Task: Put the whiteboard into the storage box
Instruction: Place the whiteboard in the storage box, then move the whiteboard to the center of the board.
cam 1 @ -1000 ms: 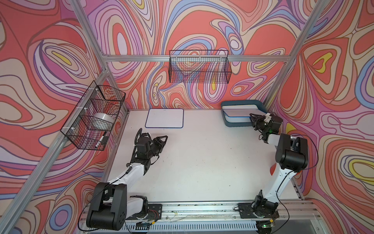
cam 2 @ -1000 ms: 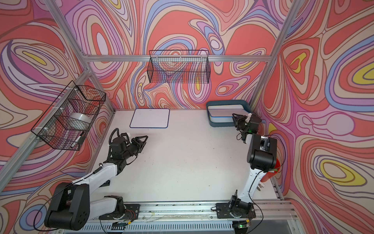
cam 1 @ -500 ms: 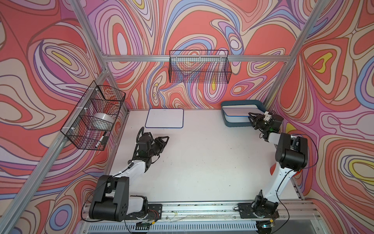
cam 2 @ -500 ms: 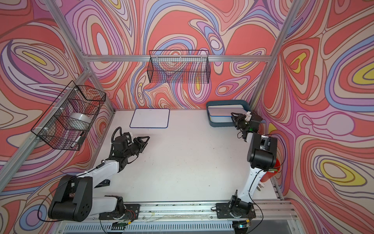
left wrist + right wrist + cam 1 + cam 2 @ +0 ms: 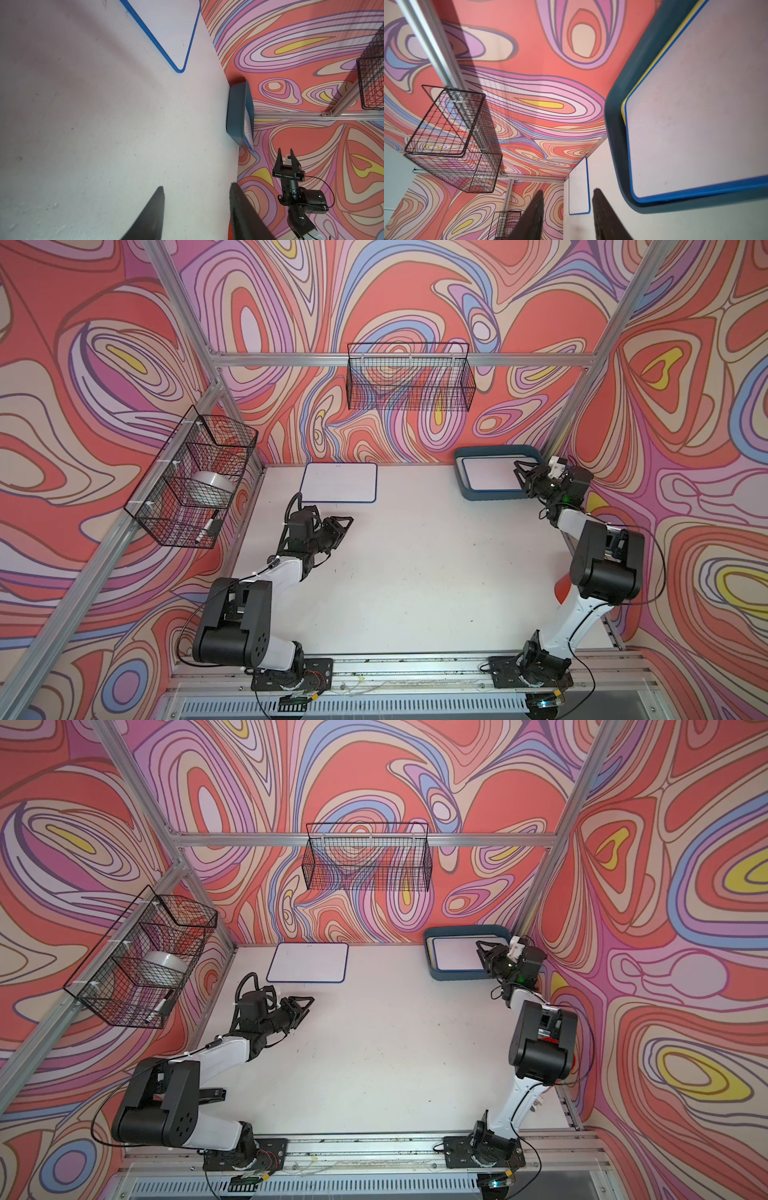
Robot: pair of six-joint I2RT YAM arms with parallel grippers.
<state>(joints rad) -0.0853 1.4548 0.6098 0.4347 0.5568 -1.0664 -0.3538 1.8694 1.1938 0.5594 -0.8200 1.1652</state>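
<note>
1. Right gripper (image 5: 525,470): jaws apart, nothing between them. It hangs over the near right corner of the storage box (image 5: 490,496).
2. Left gripper (image 5: 347,524): jaws apart and empty. It sits low over the table (image 5: 415,572), near the front edge of the loose whiteboard (image 5: 338,483), not touching it.
3. The storage box sits at the far right corner of the table. You have the stowed whiteboard (image 5: 486,472), blue-edged, lying tilted inside, its right end above the rim. The right wrist view shows a yellow-edged board (image 5: 623,113) beneath it.
4. The loose whiteboard, also blue-edged, lies flat against the back wall, well apart from the box.
5. Judgement: one board is stowed and let go. If the loose one counts, you have its pickup, carry and placement left. Lying flat, its edge looks awkward to get under.
</note>
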